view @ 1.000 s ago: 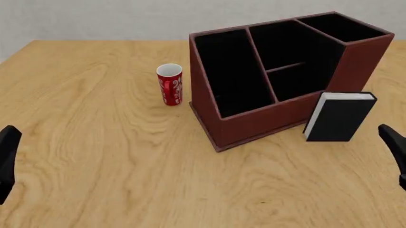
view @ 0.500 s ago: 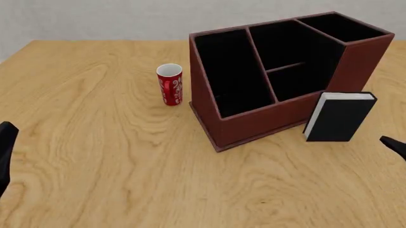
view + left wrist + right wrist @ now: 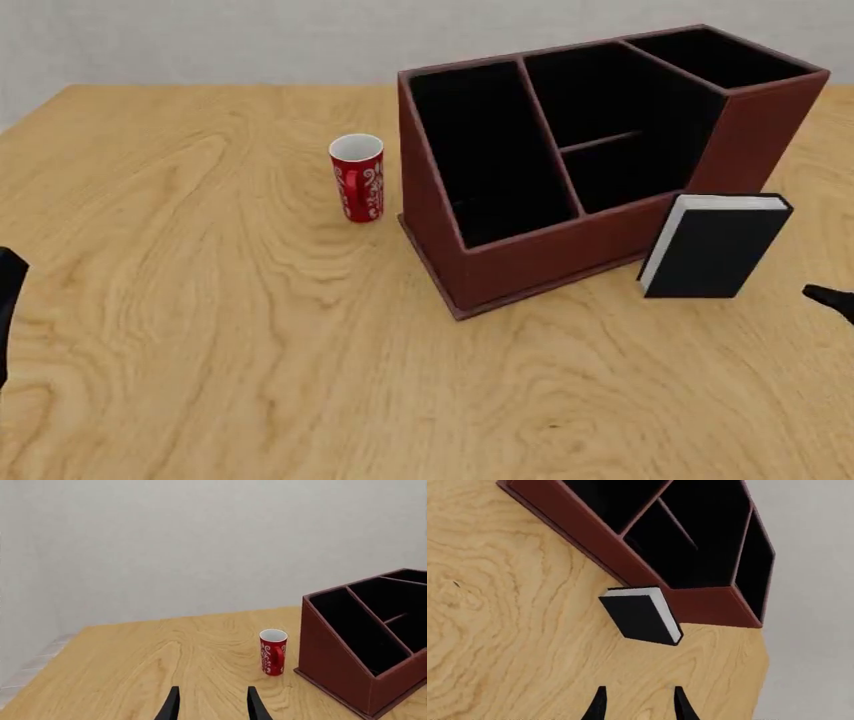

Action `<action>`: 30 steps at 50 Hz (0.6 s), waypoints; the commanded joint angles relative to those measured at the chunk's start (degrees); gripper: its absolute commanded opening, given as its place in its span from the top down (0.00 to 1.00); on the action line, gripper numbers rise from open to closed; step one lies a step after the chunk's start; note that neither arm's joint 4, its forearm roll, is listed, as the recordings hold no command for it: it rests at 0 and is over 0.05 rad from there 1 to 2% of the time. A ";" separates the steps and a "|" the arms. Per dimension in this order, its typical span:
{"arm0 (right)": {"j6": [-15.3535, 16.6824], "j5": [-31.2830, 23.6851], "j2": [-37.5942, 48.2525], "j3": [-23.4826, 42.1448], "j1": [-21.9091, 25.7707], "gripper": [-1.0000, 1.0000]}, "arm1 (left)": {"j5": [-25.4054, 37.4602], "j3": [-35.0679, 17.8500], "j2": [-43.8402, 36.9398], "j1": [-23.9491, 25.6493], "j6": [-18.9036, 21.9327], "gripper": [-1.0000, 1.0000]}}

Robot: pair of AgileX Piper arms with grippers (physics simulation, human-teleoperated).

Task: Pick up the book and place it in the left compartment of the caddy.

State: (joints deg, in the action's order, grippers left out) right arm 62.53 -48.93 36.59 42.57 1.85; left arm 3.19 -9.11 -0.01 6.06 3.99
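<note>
The book (image 3: 642,615) stands upright on the desk (image 3: 200,300) against the caddy (image 3: 534,255), ahead of the right tool (image 3: 636,705), whose fingers are narrowly open, holding nothing.

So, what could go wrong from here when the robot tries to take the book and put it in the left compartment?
The book stands upright beside the caddy, near its front wall; a bump from the open right gripper could probably tip it over. The red cup stands close to the caddy's left wall, so an arm reaching over to the left compartment might knock it. That slot is narrow, and a tilted book may catch on its divider.
</note>
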 commanded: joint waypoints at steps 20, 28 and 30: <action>21.00 11.86 25.75 3.32 -13.52 0.00 | 2.70 -2.69 0.00 -1.91 1.70 0.00; 21.50 11.70 27.96 5.82 -13.70 0.00 | 3.07 -3.27 0.00 -2.17 2.32 0.00; 21.81 11.52 28.36 6.34 -13.89 0.00 | 3.08 -3.38 0.00 -2.29 2.48 0.00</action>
State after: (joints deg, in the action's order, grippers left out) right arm 81.60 -38.25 60.92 46.53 -10.20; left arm 5.86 -11.86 0.00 4.30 5.80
